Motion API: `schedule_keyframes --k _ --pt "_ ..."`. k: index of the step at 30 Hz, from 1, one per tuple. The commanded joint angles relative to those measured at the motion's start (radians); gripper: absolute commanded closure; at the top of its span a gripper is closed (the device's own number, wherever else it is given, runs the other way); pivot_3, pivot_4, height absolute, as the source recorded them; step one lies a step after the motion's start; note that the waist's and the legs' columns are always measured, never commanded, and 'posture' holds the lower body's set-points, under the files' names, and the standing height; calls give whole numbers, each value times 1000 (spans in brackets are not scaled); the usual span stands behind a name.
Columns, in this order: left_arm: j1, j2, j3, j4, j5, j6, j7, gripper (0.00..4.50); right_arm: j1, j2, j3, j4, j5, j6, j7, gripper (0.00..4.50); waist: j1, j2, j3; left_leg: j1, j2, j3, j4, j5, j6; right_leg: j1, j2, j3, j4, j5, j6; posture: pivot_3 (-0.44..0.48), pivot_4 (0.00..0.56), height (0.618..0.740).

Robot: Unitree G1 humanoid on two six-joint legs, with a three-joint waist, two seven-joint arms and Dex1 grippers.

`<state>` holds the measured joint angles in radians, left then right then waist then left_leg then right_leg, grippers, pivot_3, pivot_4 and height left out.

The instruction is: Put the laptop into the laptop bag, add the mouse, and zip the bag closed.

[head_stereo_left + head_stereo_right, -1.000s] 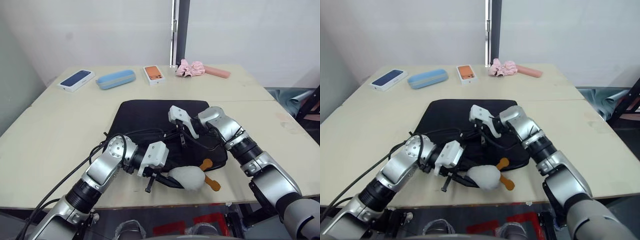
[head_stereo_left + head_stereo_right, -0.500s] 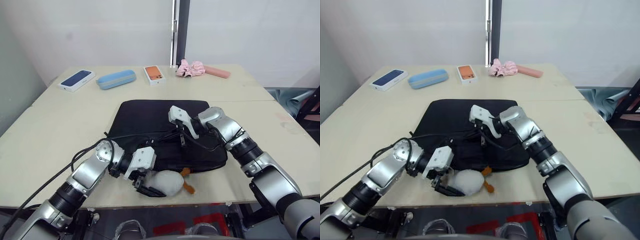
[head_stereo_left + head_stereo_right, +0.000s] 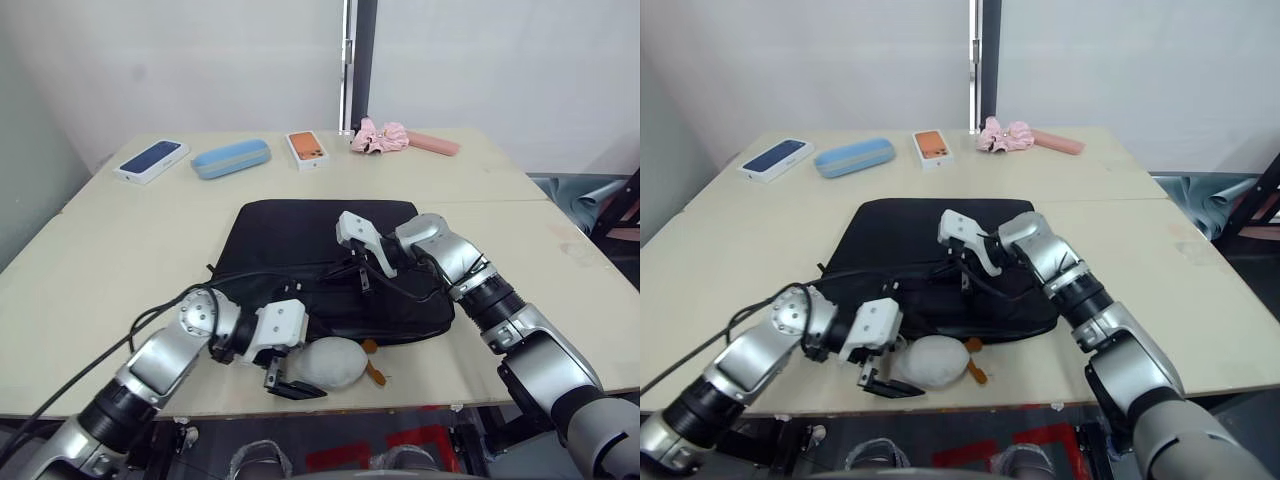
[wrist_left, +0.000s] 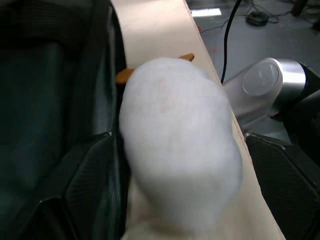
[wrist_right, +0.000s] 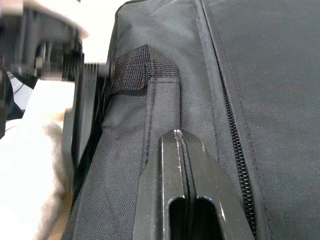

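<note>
Black fabric of the laptop bag [image 3: 330, 265] is seen flat at the desk [image 3: 110, 260] centre. Right fingers [image 5: 181, 190] are pressed together upon it. Left fingers [image 4: 85, 192] are spread around a puffy white lump [image 3: 334, 362] at the desk's near edge.

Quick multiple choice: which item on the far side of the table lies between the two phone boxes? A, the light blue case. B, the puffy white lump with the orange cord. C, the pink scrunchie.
A: the light blue case lies between the dark blue phone box and the orange phone box.
</note>
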<state>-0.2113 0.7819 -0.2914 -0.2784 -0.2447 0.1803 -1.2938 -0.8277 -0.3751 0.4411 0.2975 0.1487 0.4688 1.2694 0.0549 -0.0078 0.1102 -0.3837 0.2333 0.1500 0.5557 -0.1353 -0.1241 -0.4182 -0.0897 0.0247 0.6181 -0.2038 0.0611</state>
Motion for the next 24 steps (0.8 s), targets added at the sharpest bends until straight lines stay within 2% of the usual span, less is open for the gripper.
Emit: schedule_keyframes --k 1,2,5,8,11,17,20,24 --pt "39 104 87 -76 -66 49 -53 46 41 -28 48 55 -62 29 -5 4500 1 0 0 0 0 0 0 0 0 0 0 0 0 0 0 0 150 740" --pt "52 134 99 -85 -75 58 -68 46 42 -30 47 53 -62 29 -5 4500 1 0 0 0 0 0 0 0 0 0 0 0 0 0 0 0 150 740" --pt "124 259 282 -108 -218 159 -119 46 46 -47 15 9 -39 42 -5 4500 1 1 2 0 0 0 0 0 0 -1 0 0 -1 0 0 0 150 740" --pt "117 283 431 -124 -426 312 -110 46 64 -77 -41 -80 8 72 0 4500 19 2 5 -1 0 0 -1 0 0 -1 0 0 -1 0 1 0 150 740" --pt "86 317 513 -107 -563 454 -114 46 98 -115 -92 -207 63 116 1 4500 37 1 9 -2 -1 1 -1 0 0 -2 0 0 -3 0 0 0 150 740" --pt "37 324 529 -63 -584 491 -116 46 151 -227 -250 -482 223 286 -26 4500 36 2 12 -16 1 2 -2 1 -1 -17 2 0 -2 0 0 0 150 740" --pt "-29 303 474 -48 -556 474 -116 46 201 -329 -376 -592 295 349 -46 4500 38 2 13 -18 3 1 -2 1 -1 -18 4 0 -2 0 0 0 150 740" --pt "-144 227 377 -1 -491 422 -108 46 321 -475 -549 -706 369 412 -70 4500 46 1 13 -17 3 1 -2 1 -1 -16 4 -1 -3 0 0 0 150 740"
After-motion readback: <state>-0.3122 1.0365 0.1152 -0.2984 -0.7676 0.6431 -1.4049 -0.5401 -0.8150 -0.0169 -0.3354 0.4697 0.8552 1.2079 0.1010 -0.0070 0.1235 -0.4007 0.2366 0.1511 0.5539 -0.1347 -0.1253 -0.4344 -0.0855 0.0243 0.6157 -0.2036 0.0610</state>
